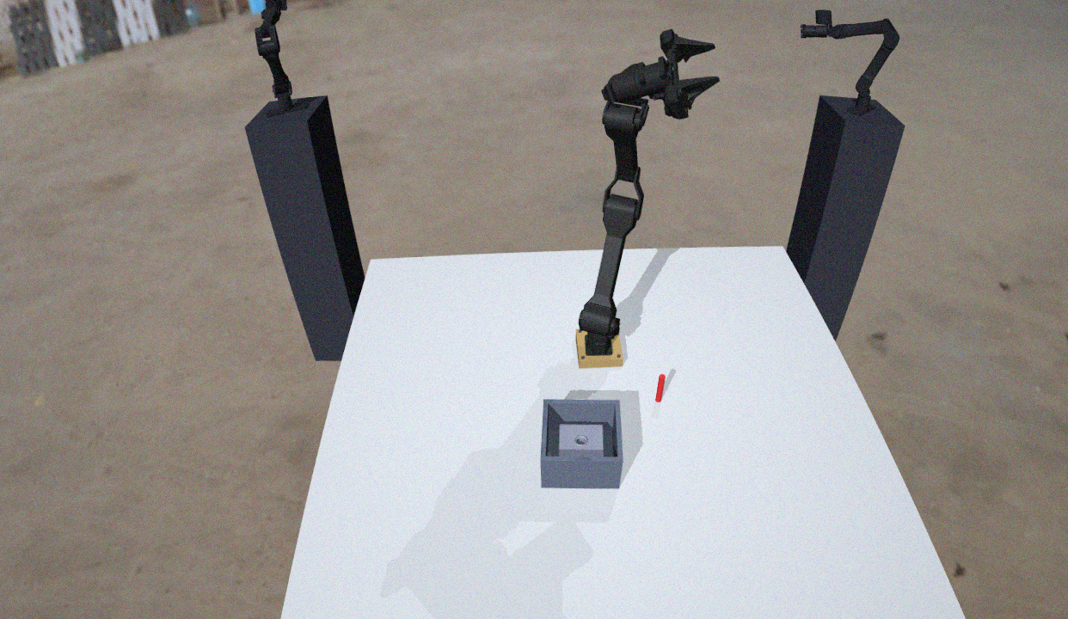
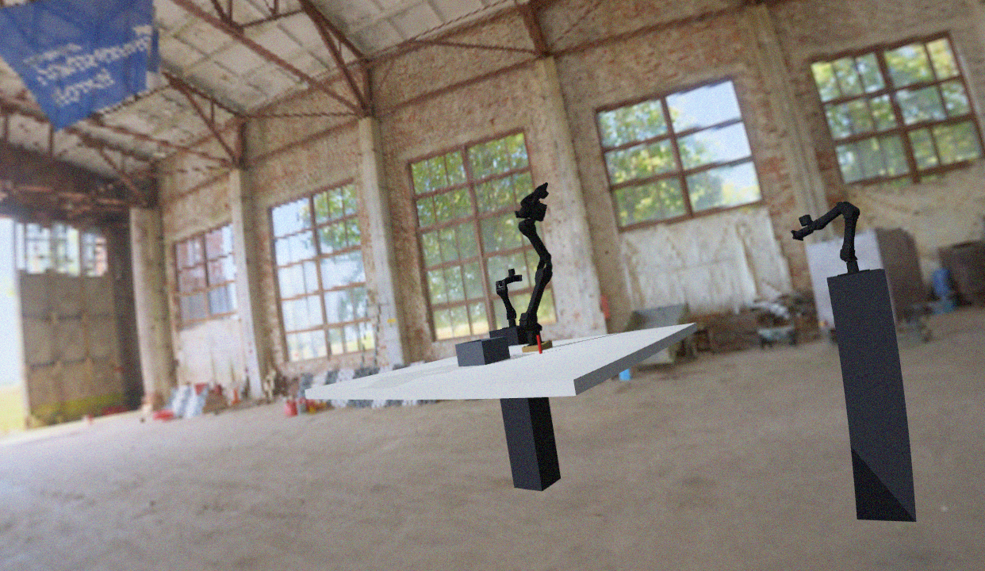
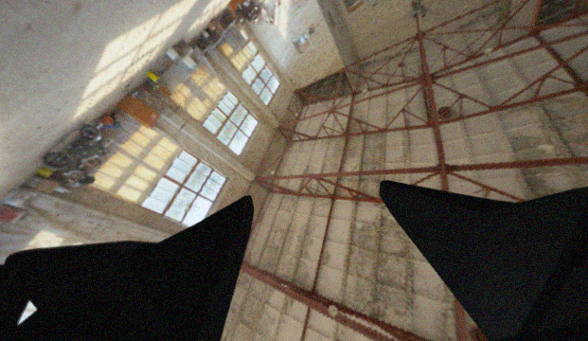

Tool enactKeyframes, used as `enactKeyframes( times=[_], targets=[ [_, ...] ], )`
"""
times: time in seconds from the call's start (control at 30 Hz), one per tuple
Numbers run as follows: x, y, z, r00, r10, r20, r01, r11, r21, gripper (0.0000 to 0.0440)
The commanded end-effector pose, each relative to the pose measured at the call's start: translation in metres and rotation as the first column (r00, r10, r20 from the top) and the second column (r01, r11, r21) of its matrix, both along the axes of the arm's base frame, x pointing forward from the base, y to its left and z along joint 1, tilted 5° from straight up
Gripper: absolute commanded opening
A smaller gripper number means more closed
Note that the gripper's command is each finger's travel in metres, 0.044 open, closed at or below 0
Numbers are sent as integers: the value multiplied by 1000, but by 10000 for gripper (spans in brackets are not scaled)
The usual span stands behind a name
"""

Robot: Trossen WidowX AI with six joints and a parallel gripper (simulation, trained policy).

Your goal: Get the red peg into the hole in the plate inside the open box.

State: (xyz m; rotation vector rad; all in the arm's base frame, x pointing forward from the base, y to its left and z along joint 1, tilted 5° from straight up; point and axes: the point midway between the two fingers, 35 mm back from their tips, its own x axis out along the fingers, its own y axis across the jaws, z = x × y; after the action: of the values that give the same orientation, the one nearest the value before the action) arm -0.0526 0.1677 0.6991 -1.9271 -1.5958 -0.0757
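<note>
The red peg point(image 1: 659, 388) point(image 2: 539, 344) stands upright on the white table, to the right of the box in the top view. The grey open box point(image 1: 580, 472) point(image 2: 483, 352) stands on the table in front of the arm's base. The plate point(image 1: 567, 446) at its bottom shows in the top view, with an empty round hole point(image 1: 581, 440) in it. My gripper point(image 1: 716, 63) point(image 3: 316, 195) is open and empty, raised high above the table and far from the peg and box. The wrist view shows only the fingers and the building's walls and ceiling.
The white table point(image 1: 722, 523) point(image 2: 438, 383) carries the arm's tan base block point(image 1: 601, 361) just behind the box. Two dark pillars point(image 1: 298, 223) point(image 1: 845, 192), each with another black arm on top, stand beyond the table's back left and back right corners.
</note>
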Motion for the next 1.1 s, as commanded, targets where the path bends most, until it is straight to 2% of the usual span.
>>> enactKeyframes(
  times=[0.0, 0.03, 0.27, 0.5, 0.77, 1.07],
  targets=[
    [2, -2, 1, 1000, 2, -4, -2, 1000, 15, 425],
    [5, -4, 3, 1000, 7, -18, -6, 999, 35, 440],
    [41, -25, 8, 978, 77, -194, -40, 982, 185, 440],
    [80, -46, 6, 919, 163, -360, -38, 943, 329, 440],
    [126, -69, -2, 812, 282, -511, 2, 874, 485, 440],
    [178, -93, -22, 655, 431, -621, 93, 770, 631, 440]
  ],
)
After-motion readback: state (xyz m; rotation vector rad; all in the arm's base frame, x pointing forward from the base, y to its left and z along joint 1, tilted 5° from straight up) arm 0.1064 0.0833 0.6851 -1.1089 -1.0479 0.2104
